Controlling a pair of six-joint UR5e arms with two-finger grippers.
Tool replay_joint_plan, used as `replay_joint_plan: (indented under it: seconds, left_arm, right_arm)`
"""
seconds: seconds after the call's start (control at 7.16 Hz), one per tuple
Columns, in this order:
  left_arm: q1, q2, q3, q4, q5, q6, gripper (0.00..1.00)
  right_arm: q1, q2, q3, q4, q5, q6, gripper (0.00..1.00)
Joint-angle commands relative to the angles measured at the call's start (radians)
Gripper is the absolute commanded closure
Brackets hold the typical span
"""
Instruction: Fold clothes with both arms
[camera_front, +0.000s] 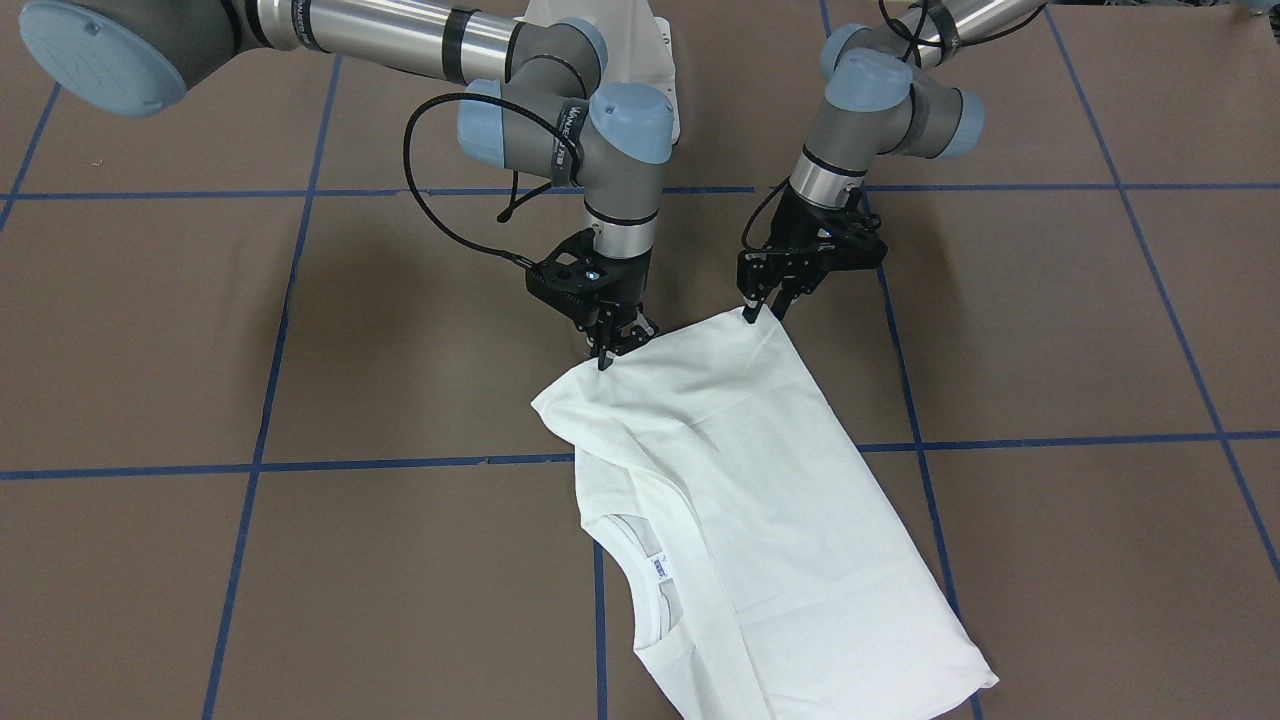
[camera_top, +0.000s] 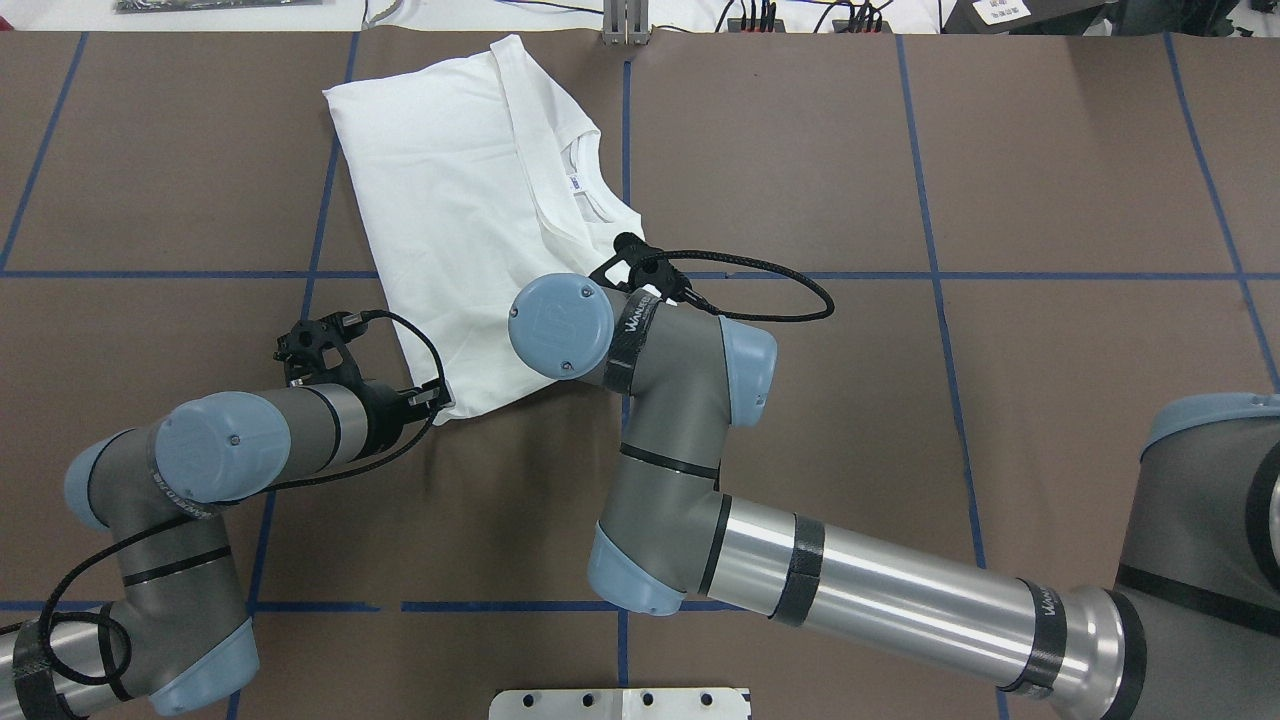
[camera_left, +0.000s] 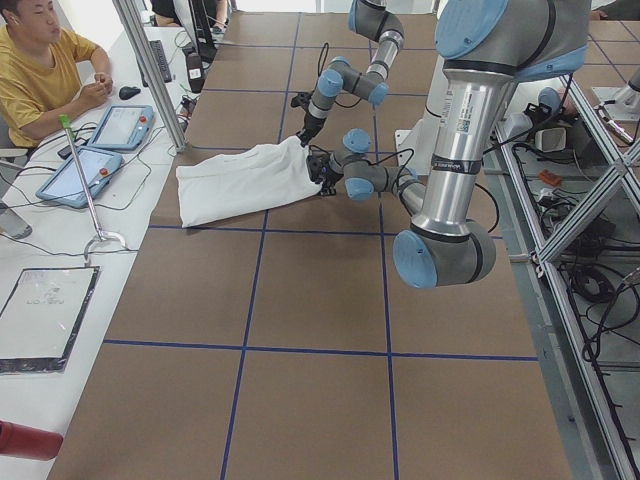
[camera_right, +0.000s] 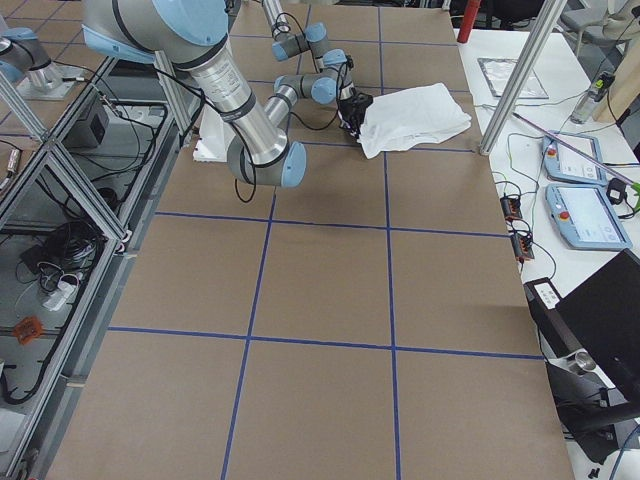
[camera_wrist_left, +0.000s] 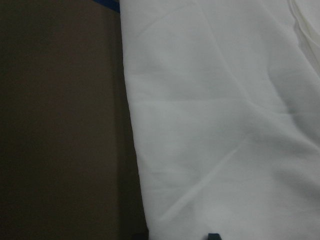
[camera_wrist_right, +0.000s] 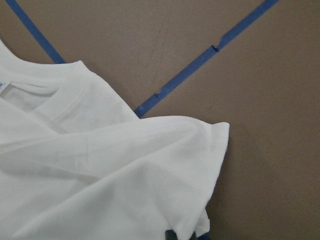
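One T-shirt (camera_front: 760, 480) corner pinched by right claw (camera_front: 606, 352); left claw (camera_front: 765, 308) (spread) straddles another.

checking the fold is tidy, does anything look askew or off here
Yes: the folded T-shirt lies skewed to the blue tape grid, and one corner juts out past the collar side.

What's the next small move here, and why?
Probably close the left gripper on the T-shirt corner: its jaws look apart at that near corner, while the right gripper seems pinched on the other, so both can lift together.
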Motion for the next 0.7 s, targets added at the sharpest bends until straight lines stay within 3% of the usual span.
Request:
replay_joint_plan:
  seconds: [0.0,0.28,0.42,0.56]
  left_arm:
    - [0.003,-0.01,-0.009,0.001,0.0,-0.022,1.0]
    - [0.004,-0.022,-0.012,0.001,0.0,-0.022,1.0]
    - [0.004,-0.076,-0.015,0.016,-0.006,-0.022,1.0]
    - [0.006,-0.131,-0.058,0.111,-0.016,-0.02,1.0]
  right_arm:
    - [0.0,-0.033,0.044,0.0,-0.001,0.0,1.0]
    - [0.0,-0.038,0.054,0.0,-0.001,0.0,1.0]
    - [0.0,-0.069,0.096,0.0,0.002,-0.003,1.0]
    - [0.0,-0.181,0.258,-0.024,0.002,-0.035,1.0]
